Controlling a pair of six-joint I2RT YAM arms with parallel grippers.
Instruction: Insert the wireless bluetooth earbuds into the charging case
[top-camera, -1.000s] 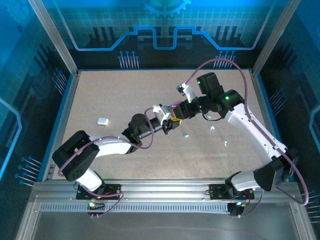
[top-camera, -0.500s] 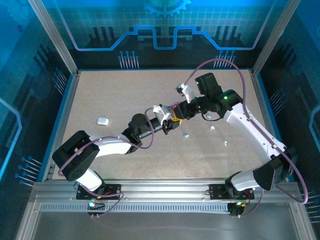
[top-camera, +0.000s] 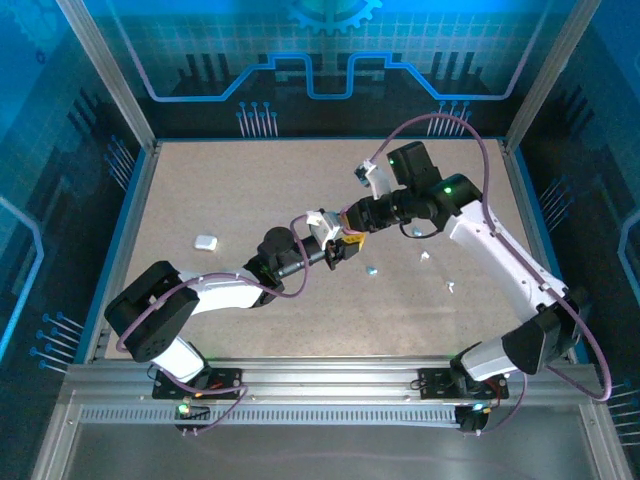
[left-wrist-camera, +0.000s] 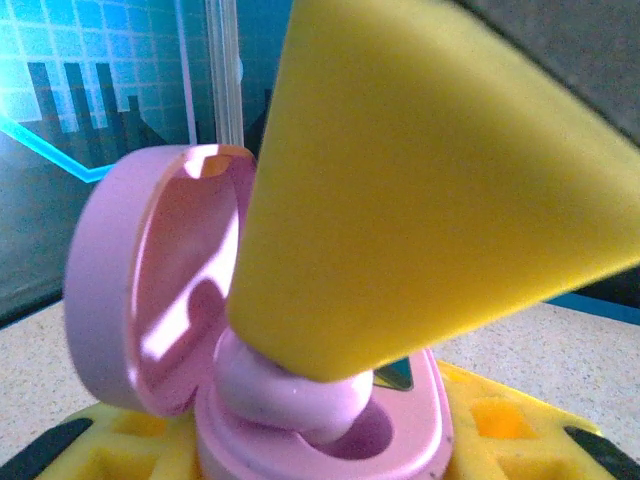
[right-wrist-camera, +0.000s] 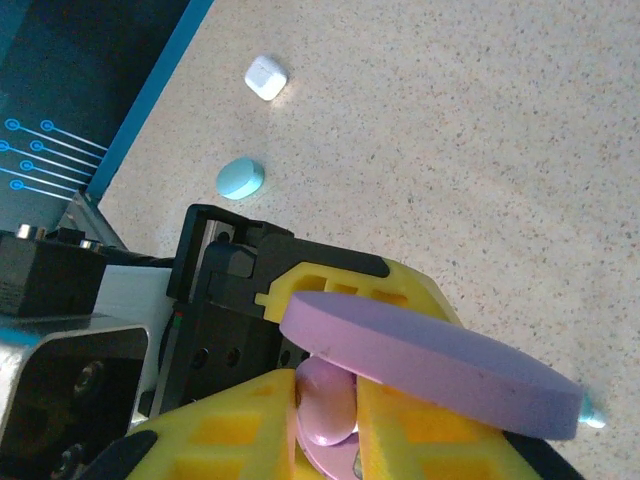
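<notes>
1. Both grippers meet above the middle of the table (top-camera: 200, 180). The left gripper (top-camera: 338, 252) reaches in from the near-left. The right gripper (top-camera: 352, 224) comes from the right side.
2. Left gripper: its yellow fingers (left-wrist-camera: 495, 425) are clenched on the charging case (left-wrist-camera: 330, 440) from both sides and hold it clear of the table top.
3. The charging case is pink-purple and open. Its lid (left-wrist-camera: 125, 300) stands hinged up on the left in the left wrist view. From the right wrist it is seen edge-on as a flat purple disc.
4. Right gripper: its yellow fingers (right-wrist-camera: 245, 425) grasp the purple earbud (right-wrist-camera: 325, 398), one on each side.
5. The purple earbud sticks up at the mouth of a well of the case base, under the open lid. In the left wrist view one broad yellow right finger rests on top of it.
6. Loose on the table, a teal earbud (top-camera: 371, 270) lies just nearer than the grippers. One pale speck (top-camera: 424, 256) and a second pale speck (top-camera: 450, 287) lie toward the near-right, both too small to identify.
7. A white case (right-wrist-camera: 266, 77) lies toward the left edge, about midway along it. A teal oval piece (right-wrist-camera: 240, 178) lies near it, and the two are apart.
</notes>
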